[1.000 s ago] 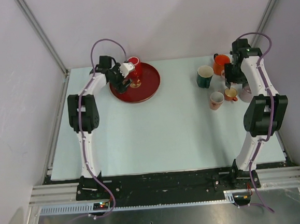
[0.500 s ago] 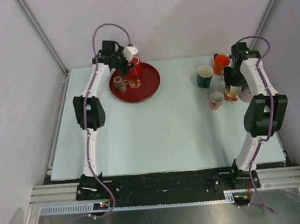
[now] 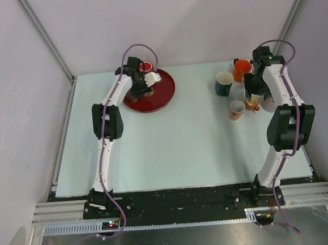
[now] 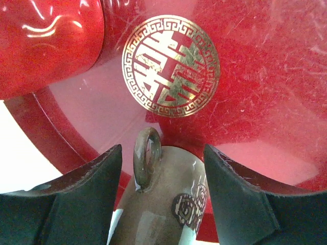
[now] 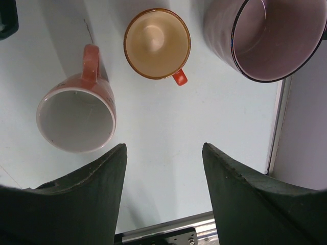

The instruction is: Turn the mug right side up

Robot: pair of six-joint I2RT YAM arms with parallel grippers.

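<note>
Red tray (image 4: pixel 265 76) holds mug (image 4: pixel 163 204) within left gripper (image 4: pixel 162 151).

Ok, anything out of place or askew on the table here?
Yes: the grey mug on the red tray seems to stand upside down, between the left gripper's fingers. The cups at the right stand upright.

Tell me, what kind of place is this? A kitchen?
Probably a robotics lab test cell, not a kitchen. The left arm and right arm are bolted to a metal frame at the edge of the table, plain white panels wall it in, and the mugs and red tray look like practice props.
</note>
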